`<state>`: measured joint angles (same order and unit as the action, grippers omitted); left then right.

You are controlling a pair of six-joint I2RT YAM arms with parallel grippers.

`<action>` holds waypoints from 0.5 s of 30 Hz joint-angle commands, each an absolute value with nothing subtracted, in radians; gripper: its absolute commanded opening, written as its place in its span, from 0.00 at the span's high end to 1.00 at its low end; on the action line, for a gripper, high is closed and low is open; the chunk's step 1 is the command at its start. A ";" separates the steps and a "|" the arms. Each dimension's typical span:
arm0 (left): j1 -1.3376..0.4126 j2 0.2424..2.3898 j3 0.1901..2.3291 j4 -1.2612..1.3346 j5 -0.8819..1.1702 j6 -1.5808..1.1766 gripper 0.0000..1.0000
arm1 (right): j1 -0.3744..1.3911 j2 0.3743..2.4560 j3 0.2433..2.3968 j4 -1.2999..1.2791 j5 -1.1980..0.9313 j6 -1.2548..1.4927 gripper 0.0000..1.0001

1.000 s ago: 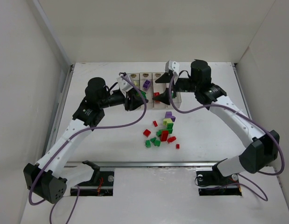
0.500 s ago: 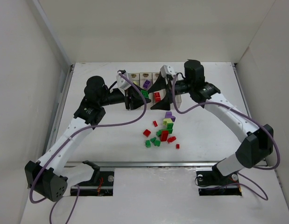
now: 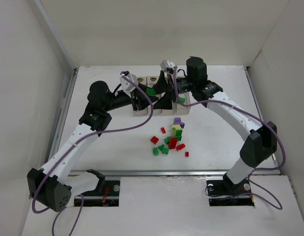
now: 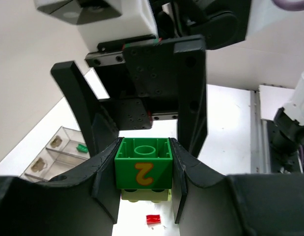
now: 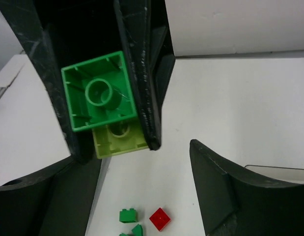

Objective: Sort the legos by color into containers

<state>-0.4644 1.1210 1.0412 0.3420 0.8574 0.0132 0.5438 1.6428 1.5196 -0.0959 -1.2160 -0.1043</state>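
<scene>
My left gripper point(image 4: 144, 179) is shut on a green lego marked "2" point(image 4: 143, 167) that is stacked on a pale yellow-green lego point(image 4: 144, 195). It holds the pair above the row of clear containers point(image 3: 142, 111). My right gripper point(image 5: 142, 191) is open and faces the left one closely, its black fingers point(image 4: 191, 98) spread to either side of the held pair. In the right wrist view the green lego point(image 5: 97, 98) and the pale one point(image 5: 120, 140) sit between the left gripper's fingers point(image 5: 142, 73). From above, the green lego point(image 3: 151, 92) shows between the two grippers.
A loose pile of red, green, purple and pale legos point(image 3: 171, 140) lies on the white table in front of the containers, with one small red piece point(image 3: 186, 154) apart. A green lego point(image 5: 127, 215) and a red one point(image 5: 159, 219) lie below the right gripper. Walls enclose the table.
The right arm has swung left over the containers to meet the left gripper, and its jaws have narrowed somewhat. The left gripper has shifted slightly back, still holding the stacked legos.
</scene>
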 commanded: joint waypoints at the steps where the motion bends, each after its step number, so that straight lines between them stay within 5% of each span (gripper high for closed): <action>1: -0.463 1.075 1.034 0.417 0.798 0.031 1.00 | 0.552 1.629 1.577 0.025 -1.259 -0.034 0.23; 6: -0.463 1.066 1.002 0.432 0.733 0.006 1.00 | 0.552 1.629 1.577 0.034 -1.269 -0.025 0.23; 15: -0.463 1.066 1.002 0.503 0.744 -0.152 1.00 | 0.552 1.629 1.576 0.101 -1.259 0.055 0.55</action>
